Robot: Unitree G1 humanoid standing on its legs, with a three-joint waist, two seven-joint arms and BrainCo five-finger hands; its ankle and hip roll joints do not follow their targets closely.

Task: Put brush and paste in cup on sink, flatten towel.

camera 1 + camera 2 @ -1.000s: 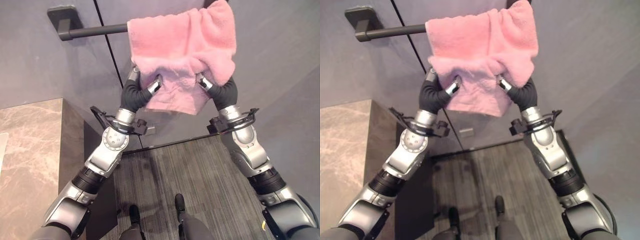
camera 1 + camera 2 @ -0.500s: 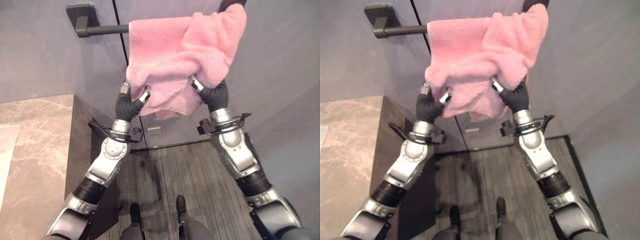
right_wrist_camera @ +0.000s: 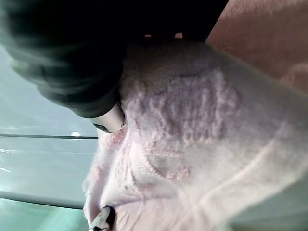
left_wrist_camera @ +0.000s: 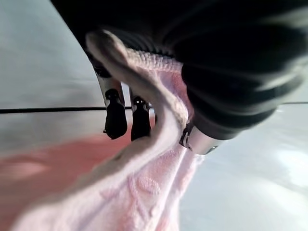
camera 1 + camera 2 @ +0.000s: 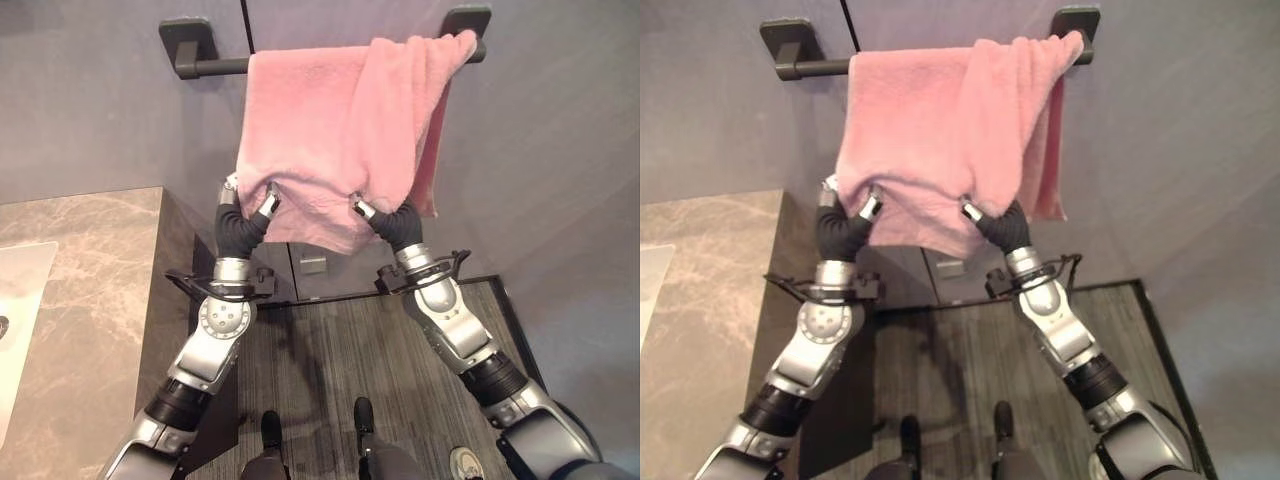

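Observation:
A pink towel (image 5: 330, 130) hangs over a dark bar (image 5: 215, 67) on the grey wall, its right part folded over in a diagonal flap. My left hand (image 5: 238, 222) is shut on the towel's lower left edge, thumb in front and fingers behind the cloth. My right hand (image 5: 398, 224) pinches the lower edge further right. In the left wrist view the dark fingertips (image 4: 116, 119) press behind the towel (image 4: 144, 192). The right wrist view shows bunched towel (image 3: 192, 120) against the hand's cover.
A marble counter (image 5: 90, 280) runs along the left, with a pale sink basin (image 5: 15, 300) at its edge. Dark striped flooring (image 5: 340, 350) lies below the towel. A small grey plate (image 5: 313, 263) sits low on the wall.
Both hands have drawn the towel's lower edge downward, so the bunched cloth now hangs longer and smoother. The camera has also shifted, bringing the bar's right bracket into view.

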